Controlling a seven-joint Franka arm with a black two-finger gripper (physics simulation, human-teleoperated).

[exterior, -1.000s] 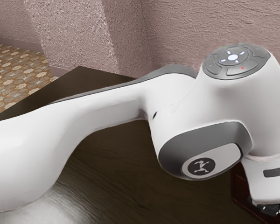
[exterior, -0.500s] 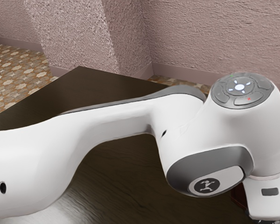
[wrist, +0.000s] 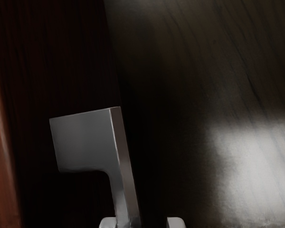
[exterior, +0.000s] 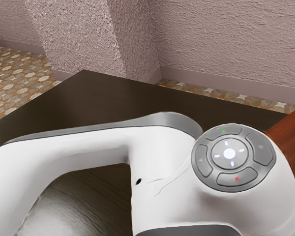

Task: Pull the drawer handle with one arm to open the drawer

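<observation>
The grey drawer handle [wrist: 92, 142] is seen just ahead of the end effector [wrist: 141, 223]; whether it is gripped cannot be told. A dark tabletop [exterior: 88, 98], rough pink walls [exterior: 226, 39] and a patterned floor [exterior: 14, 69] are noted.

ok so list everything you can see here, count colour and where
handle: one, silver-grey metal, on the drawer front, close under the wrist camera
drawer front: one, dark brown wood, behind the handle
cabinet: one, reddish brown, on the table at the exterior view's right edge
table: one, dark brown wood grain, under the arm
walls: pinkish rough plaster, behind the table, with a pale skirting along the bottom
floor: beige patterned tiles, at the exterior view's left and beyond the table
arm: one, white with grey trim, coming in from the exterior view's left toward the cabinet
button pad: one, grey ring with a lit white centre, on the arm's end by the cabinet
</observation>
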